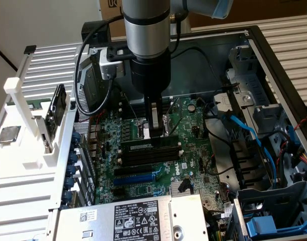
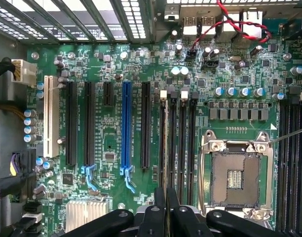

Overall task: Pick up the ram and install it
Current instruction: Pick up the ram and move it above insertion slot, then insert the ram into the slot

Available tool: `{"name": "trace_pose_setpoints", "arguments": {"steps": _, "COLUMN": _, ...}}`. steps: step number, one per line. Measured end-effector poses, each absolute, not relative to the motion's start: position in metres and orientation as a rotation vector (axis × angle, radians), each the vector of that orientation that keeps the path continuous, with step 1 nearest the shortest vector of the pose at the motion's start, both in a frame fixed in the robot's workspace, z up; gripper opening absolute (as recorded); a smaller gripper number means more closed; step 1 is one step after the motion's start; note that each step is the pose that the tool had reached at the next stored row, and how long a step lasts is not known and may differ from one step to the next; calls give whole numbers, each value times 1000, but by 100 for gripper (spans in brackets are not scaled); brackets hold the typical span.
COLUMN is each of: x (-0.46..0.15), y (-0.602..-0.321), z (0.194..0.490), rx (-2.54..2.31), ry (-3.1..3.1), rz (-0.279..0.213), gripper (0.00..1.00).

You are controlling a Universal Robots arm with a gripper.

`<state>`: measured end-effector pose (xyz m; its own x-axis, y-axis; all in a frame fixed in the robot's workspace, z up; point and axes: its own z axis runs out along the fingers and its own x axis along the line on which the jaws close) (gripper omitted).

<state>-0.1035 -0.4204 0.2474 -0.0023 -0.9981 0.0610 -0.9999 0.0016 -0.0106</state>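
- One white plastic rack [image 1: 28, 163], beyond the open computer case's [image 1: 213, 60] wall at the exterior view's left, carries a square silver processor chip [image 1: 8, 134].
- At the green motherboard's [image 1: 193, 125] middle, the black two-finger gripper [image 1: 154, 131] pinches the long dark-green ram stick [image 1: 143, 142] edge-down over the black slots [image 1: 143, 160].
- Any skew against the slot, and pressing may bend the stick or leave a white end clip [image 2: 163, 93] unlatched.
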Motion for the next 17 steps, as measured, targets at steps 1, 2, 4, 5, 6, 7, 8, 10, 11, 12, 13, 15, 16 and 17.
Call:
{"name": "trace_pose_setpoints", "arguments": {"steps": 1, "x": -104, "y": -420, "z": 247, "rx": 2193, "ry": -2198, "rz": 79, "gripper": 13}}
{"name": "trace_pose_setpoints", "arguments": {"steps": 2, "x": -104, "y": -421, "z": 247, "rx": 2193, "ry": -2198, "rz": 79, "gripper": 13}}
{"name": "trace_pose_setpoints", "arguments": {"steps": 4, "x": -104, "y": -421, "z": 246, "rx": 2193, "ry": -2198, "rz": 79, "gripper": 13}}
{"name": "trace_pose_setpoints", "arguments": {"steps": 5, "x": -104, "y": -421, "z": 246, "rx": 2193, "ry": -2198, "rz": 79, "gripper": 13}}
{"name": "trace_pose_setpoints", "arguments": {"steps": 6, "x": -104, "y": -421, "z": 246, "rx": 2193, "ry": -2198, "rz": 79, "gripper": 13}}
{"name": "trace_pose_setpoints", "arguments": {"steps": 7, "x": -104, "y": -421, "z": 246, "rx": 2193, "ry": -2198, "rz": 79, "gripper": 13}}
{"name": "trace_pose_setpoints", "arguments": {"steps": 8, "x": -104, "y": -421, "z": 246, "rx": 2193, "ry": -2198, "rz": 79, "gripper": 13}}
{"name": "trace_pose_setpoints", "arguments": {"steps": 10, "x": -104, "y": -421, "z": 246, "rx": 2193, "ry": -2198, "rz": 79, "gripper": 13}}
{"name": "trace_pose_setpoints", "arguments": {"steps": 11, "x": -103, "y": -421, "z": 246, "rx": 2193, "ry": -2198, "rz": 79, "gripper": 13}}
{"name": "trace_pose_setpoints", "arguments": {"steps": 12, "x": -103, "y": -421, "z": 246, "rx": 2193, "ry": -2198, "rz": 79, "gripper": 13}}
{"name": "trace_pose_setpoints", "arguments": {"steps": 13, "x": -103, "y": -421, "z": 246, "rx": 2193, "ry": -2198, "rz": 79, "gripper": 13}}
{"name": "trace_pose_setpoints", "arguments": {"steps": 15, "x": -103, "y": -422, "z": 246, "rx": 2193, "ry": -2198, "rz": 79, "gripper": 13}}
{"name": "trace_pose_setpoints", "arguments": {"steps": 16, "x": -103, "y": -422, "z": 246, "rx": 2193, "ry": -2198, "rz": 79, "gripper": 13}}
{"name": "trace_pose_setpoints", "arguments": {"steps": 17, "x": -103, "y": -422, "z": 246, "rx": 2193, "ry": -2198, "rz": 79, "gripper": 13}}
